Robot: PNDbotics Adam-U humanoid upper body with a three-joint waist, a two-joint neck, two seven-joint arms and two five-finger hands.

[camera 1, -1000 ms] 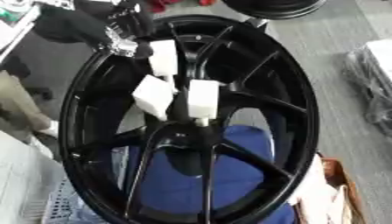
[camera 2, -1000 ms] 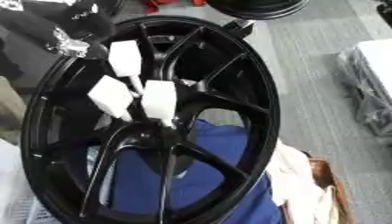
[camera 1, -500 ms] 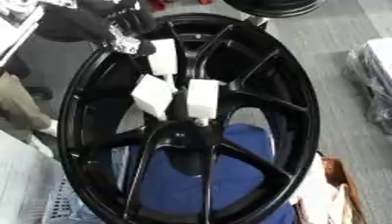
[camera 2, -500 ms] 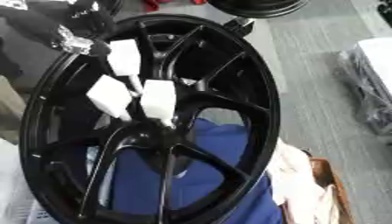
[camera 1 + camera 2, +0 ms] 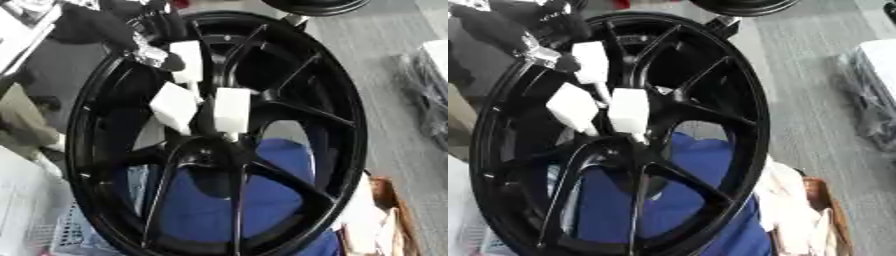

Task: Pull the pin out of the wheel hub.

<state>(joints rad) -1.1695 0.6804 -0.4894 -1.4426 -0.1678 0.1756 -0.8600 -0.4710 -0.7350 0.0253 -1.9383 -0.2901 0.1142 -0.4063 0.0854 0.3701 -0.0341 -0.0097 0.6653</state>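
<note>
A large black wheel stands tilted, filling the middle of both views, its hub just below centre. Three white block-headed pins stick up around the hub: a top pin, a left pin and a right pin. My left hand, black with a silver joint, comes in from the upper left and lies against the left edge of the top pin. A dark part of the hand overlaps that pin's side. The right hand shows in neither view.
A second dark wheel lies at the top edge. A blue cloth shows through the spokes. A plastic-wrapped bundle sits at the right, a brown box with pale cloth at the lower right, a white basket at the lower left.
My left hand has moved down and to the right, closing on the top pin. The wheel and the three pins stand as before.
</note>
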